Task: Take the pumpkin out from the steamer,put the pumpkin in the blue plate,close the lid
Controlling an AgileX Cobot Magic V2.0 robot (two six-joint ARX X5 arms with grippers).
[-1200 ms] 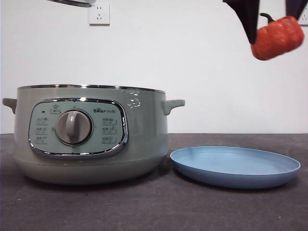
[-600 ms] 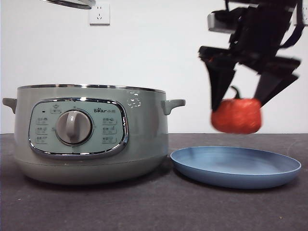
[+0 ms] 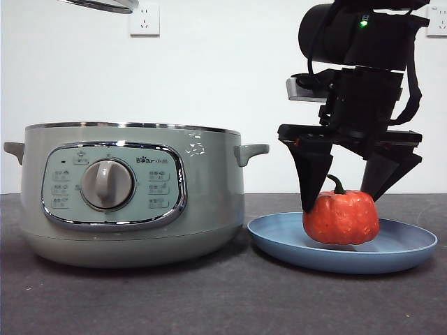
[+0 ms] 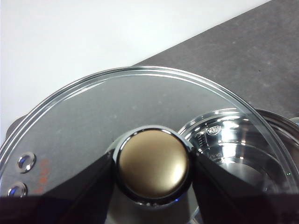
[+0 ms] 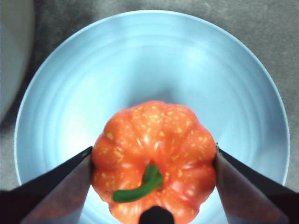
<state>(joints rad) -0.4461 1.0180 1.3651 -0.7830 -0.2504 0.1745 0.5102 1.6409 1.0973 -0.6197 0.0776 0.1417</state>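
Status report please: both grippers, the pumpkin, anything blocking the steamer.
Right gripper shut on pumpkin, seated in blue plate. Left gripper holding lid aloft by its knob. Steamer open, nothing blocking.

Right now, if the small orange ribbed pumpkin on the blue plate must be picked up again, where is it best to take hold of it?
Probably across the round ribbed sides of the small orange ribbed pumpkin, coming straight down from above, as the right claw does now. It sits upright on the shallow light-blue plate, stem up, so its widest part is free on both sides. The thin curved stem looks like a poor hold.
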